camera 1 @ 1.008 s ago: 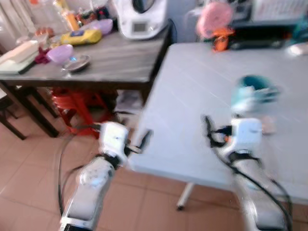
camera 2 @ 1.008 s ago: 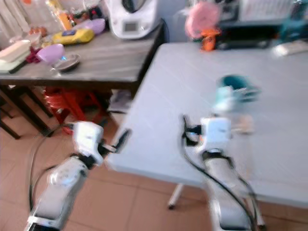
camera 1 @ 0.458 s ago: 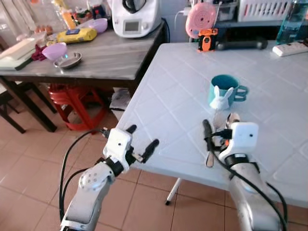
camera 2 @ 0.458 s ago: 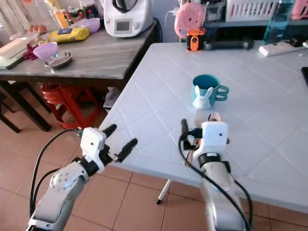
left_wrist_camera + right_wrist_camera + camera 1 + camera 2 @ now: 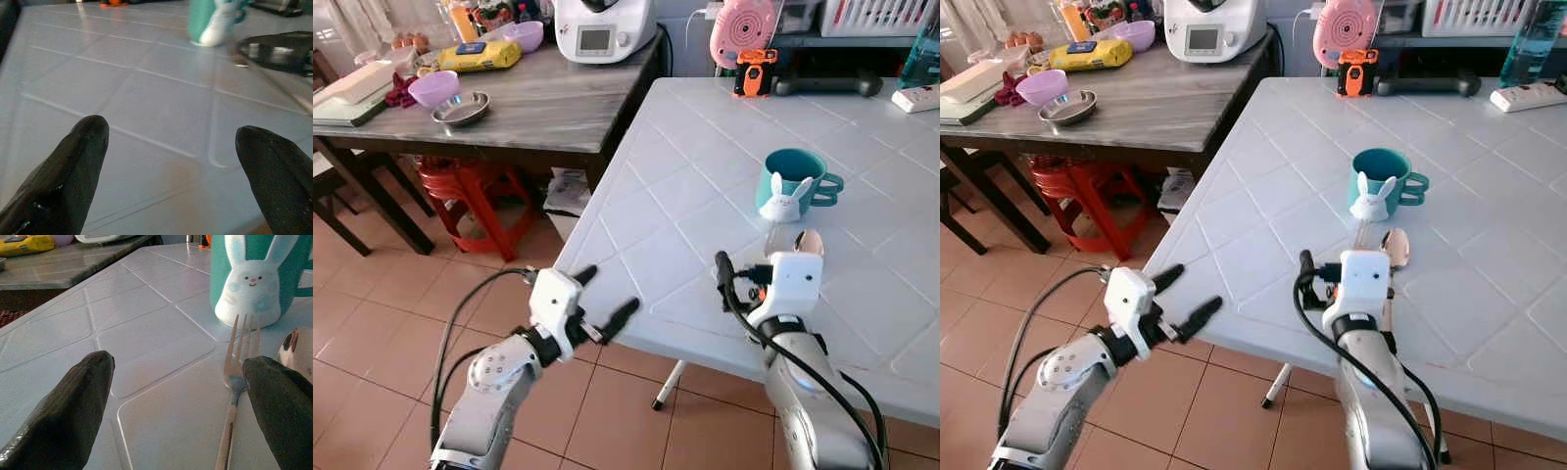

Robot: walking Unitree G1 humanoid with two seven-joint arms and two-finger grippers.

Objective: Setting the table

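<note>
Both pincers had shifted: right pincer (image 5: pixel 176 406) hovered open over the bench (image 5: pixel 685 186), fork (image 5: pixel 234 396) lengthwise just ahead, handle nearest; left pincer (image 5: pixel 597 304) open too, farther off.

On the white table (image 5: pixel 685 176) the mug (image 5: pixel 793 182) stands; fork (image 5: pixel 234 396) and spoon (image 5: pixel 1395 245) lie just before it (side by side, spoon rightward).

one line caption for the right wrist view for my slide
Open right claw over the white table, fork and teal bunny mug ahead.
</note>
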